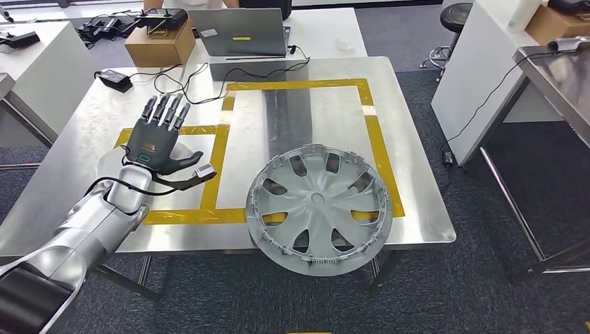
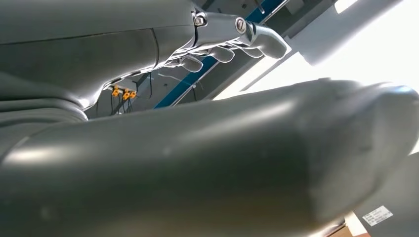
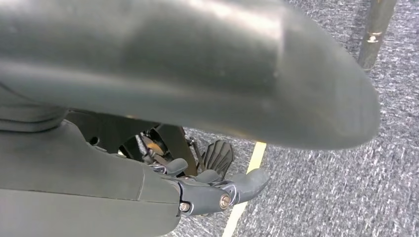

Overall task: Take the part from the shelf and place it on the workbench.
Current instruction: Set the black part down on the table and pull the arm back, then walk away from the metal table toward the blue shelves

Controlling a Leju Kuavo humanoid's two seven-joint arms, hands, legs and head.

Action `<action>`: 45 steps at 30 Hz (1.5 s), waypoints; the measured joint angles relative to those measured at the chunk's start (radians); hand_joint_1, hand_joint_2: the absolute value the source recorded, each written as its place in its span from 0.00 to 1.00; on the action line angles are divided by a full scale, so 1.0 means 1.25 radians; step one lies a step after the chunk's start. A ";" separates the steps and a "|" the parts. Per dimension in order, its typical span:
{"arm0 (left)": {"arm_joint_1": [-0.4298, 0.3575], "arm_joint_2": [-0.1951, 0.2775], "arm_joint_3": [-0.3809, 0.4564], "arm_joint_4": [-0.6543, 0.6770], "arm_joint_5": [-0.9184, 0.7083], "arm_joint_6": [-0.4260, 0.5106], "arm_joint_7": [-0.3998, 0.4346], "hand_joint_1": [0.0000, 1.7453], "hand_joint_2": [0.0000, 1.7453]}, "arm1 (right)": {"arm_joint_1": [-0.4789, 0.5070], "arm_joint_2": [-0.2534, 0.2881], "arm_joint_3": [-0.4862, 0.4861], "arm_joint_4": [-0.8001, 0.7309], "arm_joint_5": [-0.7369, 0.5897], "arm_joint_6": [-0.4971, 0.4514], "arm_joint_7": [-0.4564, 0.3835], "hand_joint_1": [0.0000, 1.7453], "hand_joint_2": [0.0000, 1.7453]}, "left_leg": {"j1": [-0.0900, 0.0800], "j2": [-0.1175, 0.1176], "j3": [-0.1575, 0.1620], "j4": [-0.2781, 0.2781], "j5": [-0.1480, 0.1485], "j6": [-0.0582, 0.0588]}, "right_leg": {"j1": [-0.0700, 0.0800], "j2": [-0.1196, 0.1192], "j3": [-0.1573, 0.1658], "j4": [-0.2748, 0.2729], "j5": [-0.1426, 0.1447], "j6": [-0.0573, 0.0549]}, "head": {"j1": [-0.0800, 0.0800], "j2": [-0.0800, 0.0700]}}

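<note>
The part, a grey wheel cover (image 1: 316, 209), lies flat on the steel workbench (image 1: 306, 118). It sits on the front right corner of a yellow tape outline (image 1: 229, 139), and its near rim overhangs the bench's front edge. My left hand (image 1: 158, 136) hovers over the bench's left side, well to the left of the cover, fingers stretched and spread, holding nothing. The left wrist view shows its thick thumb (image 2: 222, 158) and its fingers (image 2: 232, 44) apart. My right hand (image 3: 148, 187) hangs over the carpeted floor with loosely parted fingers (image 3: 237, 187) and nothing in it.
A laptop (image 1: 238, 31), a cardboard box (image 1: 160, 43) and a power brick with cables (image 1: 113, 78) sit at the bench's far side. A second steel table (image 1: 563, 76) and a white counter (image 1: 487, 62) stand to the right, with a stool (image 1: 453, 17) behind.
</note>
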State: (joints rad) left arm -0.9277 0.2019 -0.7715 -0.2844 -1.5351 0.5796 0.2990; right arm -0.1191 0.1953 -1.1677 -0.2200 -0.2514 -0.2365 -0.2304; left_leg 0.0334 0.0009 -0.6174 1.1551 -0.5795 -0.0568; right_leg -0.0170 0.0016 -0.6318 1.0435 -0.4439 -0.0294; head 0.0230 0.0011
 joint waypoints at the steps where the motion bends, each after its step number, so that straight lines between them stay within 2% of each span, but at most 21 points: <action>1: 0.001 0.000 -0.001 0.001 0.000 0.000 0.000 0.00 0.00 | 0.000 0.000 0.000 0.000 0.000 0.000 0.001 0.00 0.00 | -0.001 0.000 -0.021 0.055 -0.030 0.000 | 0.002 0.000 -0.006 0.000 0.004 -0.004 | -0.001 0.000; 3: 0.003 0.000 -0.001 0.003 0.000 0.001 0.001 0.00 0.00 | 0.000 0.000 0.000 0.000 0.000 0.000 0.003 0.00 0.00 | -0.004 0.000 -0.040 0.124 -0.054 0.003 | 0.008 0.000 -0.018 0.000 0.014 -0.007 | -0.002 0.000; 4: 0.004 0.000 -0.002 0.003 0.000 0.001 0.001 0.00 0.00 | 0.000 0.000 0.000 0.000 0.000 0.000 0.004 0.00 0.00 | -0.006 0.000 -0.030 0.115 -0.044 0.007 | 0.010 0.000 -0.024 0.000 0.020 -0.008 | -0.002 0.000; 8: -0.001 0.000 -0.003 0.002 0.000 0.002 0.002 0.00 0.00 | -0.001 0.001 0.000 0.000 0.000 0.000 0.007 0.00 0.00 | -0.018 -0.001 0.087 -0.074 0.023 0.026 | 0.015 0.001 -0.040 0.000 0.043 0.001 | -0.001 0.000; 12: -0.005 -0.006 -0.005 0.001 0.000 0.002 -0.002 0.00 0.00 | -0.001 0.001 0.000 0.000 0.000 0.000 0.012 0.00 0.00 | -0.022 -0.001 0.083 -0.102 0.042 0.040 | 0.014 0.002 -0.047 -0.005 0.061 0.021 | 0.000 0.000; 14: -0.007 -0.013 -0.006 0.002 0.000 -0.002 -0.007 0.00 0.00 | 0.000 0.001 0.000 0.000 0.000 0.000 0.014 0.00 0.00 | -0.018 0.001 0.068 -0.106 0.062 0.052 | 0.013 0.002 -0.063 0.028 0.018 0.031 | 0.003 0.000; 16: -0.009 -0.019 -0.007 0.002 0.000 -0.005 -0.011 0.00 0.00 | 0.000 0.001 0.000 0.000 0.000 0.000 0.015 0.00 0.00 | -0.017 0.001 0.045 -0.106 0.081 0.058 | 0.010 0.002 -0.091 0.119 -0.061 0.038 | 0.008 0.000; 18: -0.006 -0.024 -0.008 0.002 0.000 -0.007 -0.016 0.00 0.00 | -0.001 0.001 0.000 0.000 0.000 -0.001 0.017 0.00 0.00 | -0.017 0.002 0.020 -0.103 0.098 0.058 | 0.008 0.002 -0.104 0.204 -0.096 0.042 | 0.009 0.000; 20: -0.002 -0.027 -0.010 0.003 0.000 -0.009 -0.018 0.00 0.00 | -0.001 0.001 0.000 0.000 0.000 -0.001 0.019 0.00 0.00 | -0.017 0.002 -0.002 -0.099 0.112 0.054 | 0.007 0.002 -0.068 0.192 -0.071 0.043 | 0.011 0.000; 23: -0.001 -0.030 -0.013 0.002 0.000 -0.011 -0.019 0.00 0.00 | -0.002 0.001 0.000 0.000 0.000 -0.001 0.020 0.00 0.00 | -0.017 0.003 -0.022 -0.095 0.128 0.043 | 0.010 0.001 0.046 0.041 -0.049 0.033 | 0.013 0.000; 24: -0.001 -0.031 -0.013 0.002 0.000 -0.011 -0.019 0.00 0.00 | -0.002 0.001 0.000 0.000 0.000 0.000 0.020 0.00 0.00 | -0.017 0.004 -0.024 -0.095 0.133 0.039 | 0.012 0.002 0.065 0.008 -0.053 0.028 | 0.015 0.000; 26: -0.001 -0.033 -0.014 0.002 0.000 -0.011 -0.019 0.00 0.00 | -0.002 0.000 0.000 0.000 0.000 0.000 0.020 0.00 0.00 | -0.017 0.005 -0.025 -0.099 0.145 0.028 | 0.016 0.002 0.068 -0.008 -0.051 0.016 | 0.016 0.000; 28: 0.000 -0.035 -0.015 0.003 0.000 -0.011 -0.019 0.00 0.00 | -0.003 0.000 0.000 0.000 0.000 0.000 0.021 0.00 0.00 | -0.015 0.004 -0.031 -0.094 0.139 0.020 | 0.014 -0.001 0.061 -0.015 -0.037 0.004 | 0.018 0.000; 30: 0.001 -0.035 -0.017 0.003 0.000 -0.012 -0.017 0.00 0.00 | -0.003 0.000 0.000 0.000 0.000 0.000 0.022 0.00 0.00 | -0.013 0.002 -0.053 -0.038 0.081 0.013 | 0.010 -0.004 0.048 -0.020 -0.020 -0.006 | 0.018 0.000; 32: 0.003 -0.035 -0.019 0.004 0.000 -0.012 -0.016 0.00 0.00 | -0.003 0.000 0.000 0.000 0.000 0.000 0.024 0.00 0.00 | -0.012 0.002 -0.079 0.065 0.011 0.007 | 0.010 -0.004 0.027 -0.020 -0.003 -0.009 | 0.016 0.000; 33: 0.004 -0.036 -0.020 0.004 0.000 -0.012 -0.017 0.00 0.00 | -0.003 0.000 0.000 0.000 0.000 0.000 0.024 0.00 0.00 | -0.012 0.002 -0.084 0.105 -0.003 0.004 | 0.010 -0.004 0.017 -0.020 0.005 -0.009 | 0.016 0.000; 35: 0.006 -0.036 -0.021 0.005 0.000 -0.012 -0.017 0.00 0.00 | -0.002 0.000 0.000 0.000 0.000 0.000 0.025 0.00 0.00 | -0.011 0.002 -0.058 0.109 0.021 0.003 | 0.010 -0.004 -0.004 -0.019 0.021 -0.005 | 0.016 0.000; 37: 0.006 -0.036 -0.021 0.005 0.000 -0.012 -0.017 0.00 0.00 | -0.002 0.000 0.000 0.000 0.000 0.000 0.027 0.00 0.00 | -0.010 0.001 0.015 0.017 0.051 0.003 | 0.010 -0.004 -0.022 -0.015 0.035 0.002 | 0.016 0.000; 39: 0.007 -0.035 -0.020 0.005 0.001 -0.009 -0.018 0.00 0.00 | -0.003 0.000 0.000 0.000 0.000 0.000 0.028 0.00 0.00 | -0.012 -0.002 0.075 -0.076 0.044 0.010 | 0.011 -0.004 -0.031 -0.013 0.047 0.012 | 0.016 0.000; 43: 0.020 -0.031 -0.016 0.006 0.002 0.000 -0.018 0.00 0.00 | -0.001 -0.002 0.000 0.000 0.000 0.000 0.031 0.00 0.00 | -0.015 -0.001 0.072 -0.101 0.052 0.041 | 0.010 -0.002 -0.043 -0.012 0.059 0.032 | 0.016 0.000; 45: 0.026 -0.031 -0.014 0.006 0.002 0.004 -0.016 0.00 0.00 | 0.000 -0.002 0.000 0.000 0.000 0.000 0.030 0.00 0.00 | -0.014 0.001 0.054 -0.102 0.070 0.054 | 0.007 -0.002 -0.065 0.041 0.001 0.040 | 0.017 0.000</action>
State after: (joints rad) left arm -0.8958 0.1634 -0.7888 -0.2765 -1.5328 0.5843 0.2787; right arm -0.1194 0.1930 -1.1681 -0.2201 -0.2514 -0.2363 -0.1929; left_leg 0.0159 0.0027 -0.5495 1.0273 -0.4922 0.0111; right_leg -0.0081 -0.0007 -0.7126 1.0947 -0.4424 0.0206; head 0.0445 0.0011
